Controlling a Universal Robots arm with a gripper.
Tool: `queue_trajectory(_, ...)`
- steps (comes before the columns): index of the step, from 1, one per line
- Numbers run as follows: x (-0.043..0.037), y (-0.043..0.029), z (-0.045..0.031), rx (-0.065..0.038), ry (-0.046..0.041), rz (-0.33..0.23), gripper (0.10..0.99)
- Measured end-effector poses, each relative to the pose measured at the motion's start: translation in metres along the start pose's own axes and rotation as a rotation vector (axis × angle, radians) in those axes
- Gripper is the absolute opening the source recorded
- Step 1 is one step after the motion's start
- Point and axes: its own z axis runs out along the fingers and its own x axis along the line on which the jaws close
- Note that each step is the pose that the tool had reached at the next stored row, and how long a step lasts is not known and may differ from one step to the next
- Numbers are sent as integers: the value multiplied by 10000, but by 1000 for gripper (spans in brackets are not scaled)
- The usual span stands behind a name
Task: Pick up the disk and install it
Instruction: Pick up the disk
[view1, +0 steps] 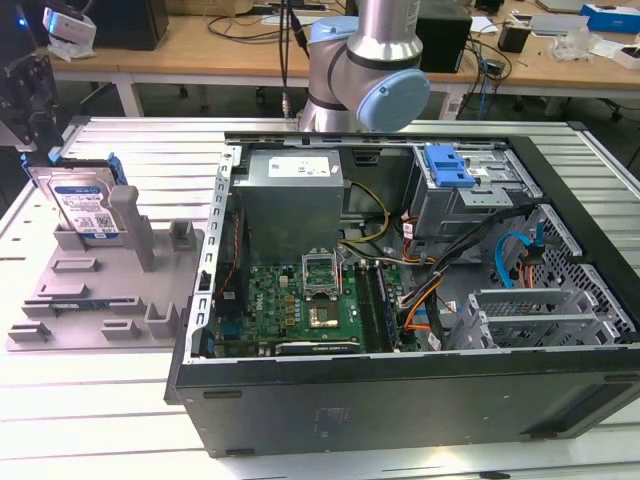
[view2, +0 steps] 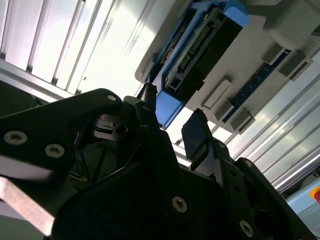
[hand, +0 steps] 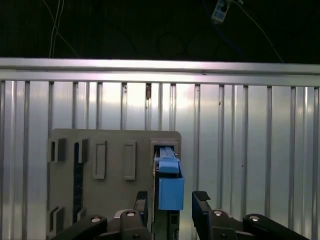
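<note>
- While the disk (view1: 85, 205) stands on edge in a slot of the grey holder (view1: 100, 300), on the exterior view's left, it is not yet lifted. The open computer case (view1: 400, 395) lies well apart on the exterior view's right, both on the slatted metal table (view1: 150, 150).
- Both wrist views put the gripper (hand: 171, 198) at the disk's blue-framed end. Its two dark fingers (hand: 201, 206) are spread apart, one on each side of the frame, with a gap showing on both sides. It grips nothing.
- In the second wrist view the disk (view2: 200, 65) shows its connector edge, and a blue corner of the frame sits between the fingertips. Whether the pads have reached the level of the frame or hang just short of it, I cannot tell.
- By my reading, the step in hand is the pick-up, at the point of straddling the disk before any squeeze. The install half is untouched, and the drive cage (view1: 470, 195) inside the case is well apart from the disk.
- The grasp seems to call for pads set square on the disk's two broad faces and an even squeeze, so the disk does not tip in its slot.
- Lifting it free would likely call for a straight pull along the slot, since the holder's grey posts stand close beside it and a skewed pull could bind.
</note>
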Motion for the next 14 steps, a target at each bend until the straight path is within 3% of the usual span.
queue_trajectory(14,16,2,90,-2,0,1,482)
